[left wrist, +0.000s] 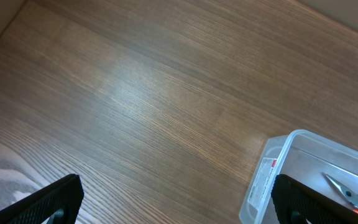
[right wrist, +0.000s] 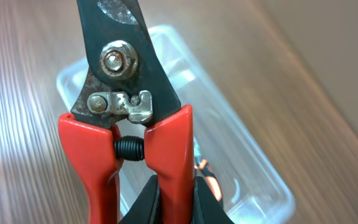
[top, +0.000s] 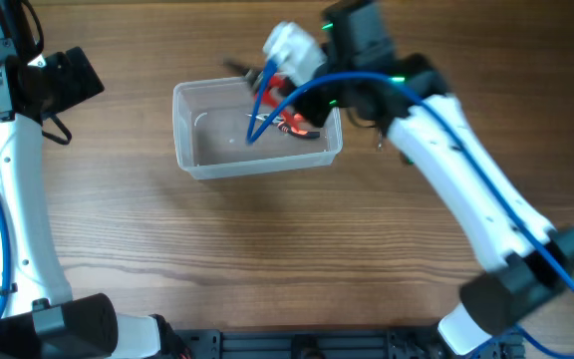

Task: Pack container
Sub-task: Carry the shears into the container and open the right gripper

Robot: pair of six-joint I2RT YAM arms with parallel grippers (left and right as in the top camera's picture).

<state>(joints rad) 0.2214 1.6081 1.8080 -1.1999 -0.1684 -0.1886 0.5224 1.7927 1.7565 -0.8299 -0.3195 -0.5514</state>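
The clear plastic container (top: pixel 192 130) sits at the table's upper middle; it also shows in the left wrist view (left wrist: pixel 272 168) and the right wrist view (right wrist: pixel 253 155). Small orange-handled pliers (top: pixel 292 126) lie inside at its right end. My right gripper (top: pixel 279 80) is shut on red-handled pruning shears (right wrist: pixel 126 106), clamping one handle and holding them over the container's upper right part, black blades pointing away. My left gripper (left wrist: pixel 176 205) is open and empty over bare table left of the container.
A blue cable (top: pixel 267 105) from the right arm hangs across the container. The wood table (top: pixel 267 249) stretches in front of the container. The left arm's black wrist (top: pixel 63 85) stands at the far left.
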